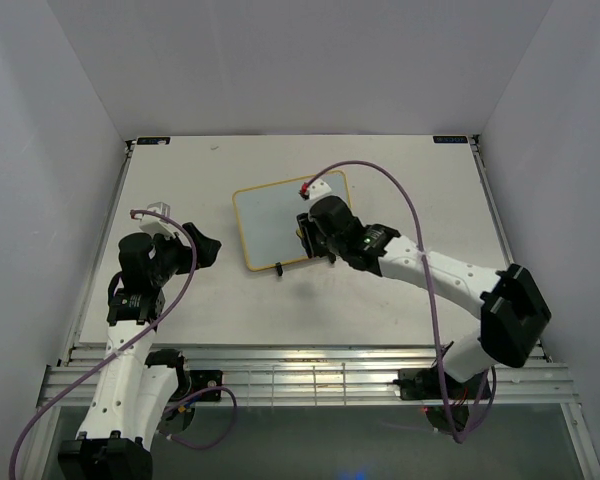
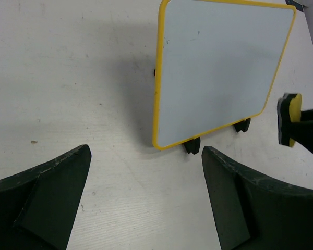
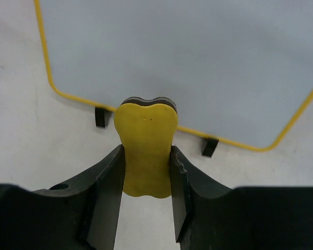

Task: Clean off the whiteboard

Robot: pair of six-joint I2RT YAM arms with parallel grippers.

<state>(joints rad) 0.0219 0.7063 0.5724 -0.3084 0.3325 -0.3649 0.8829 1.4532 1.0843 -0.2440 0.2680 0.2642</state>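
Yellow-rimmed white rectangular whiteboard [image 1: 280, 215] w/ rounded corners sits mid-desk, a bit left of centre. It looks propped at a tilt on a thin black wire stand [image 2: 192, 146], whose feet poke out under the near edge. That's prob. so the face leans toward the arms and a wipe has something to press against. The plain white desk [image 1: 400, 180] around it is bare where visible. No red or blue marks show on the board face in any view, so there may be little left to wipe, though faint traces can't be ruled out.

Right claw [image 3: 146, 156] is closed tight, pinching a small yellow eraser block [image 3: 146, 151] w/ a black pad by its narrow waist. The pad end sticks out ahead of the fingers and points at the board, ready for a stroke. It hangs over the board's near half. The left wrist view shows a gap between them, so approx. not touching yet.

Left claw [image 2: 146, 151] is spread fully wide and holds nothing. It sits left of the board, well apart, aimed toward it. It's prob. parked out of the way, or on standby to steady the board.
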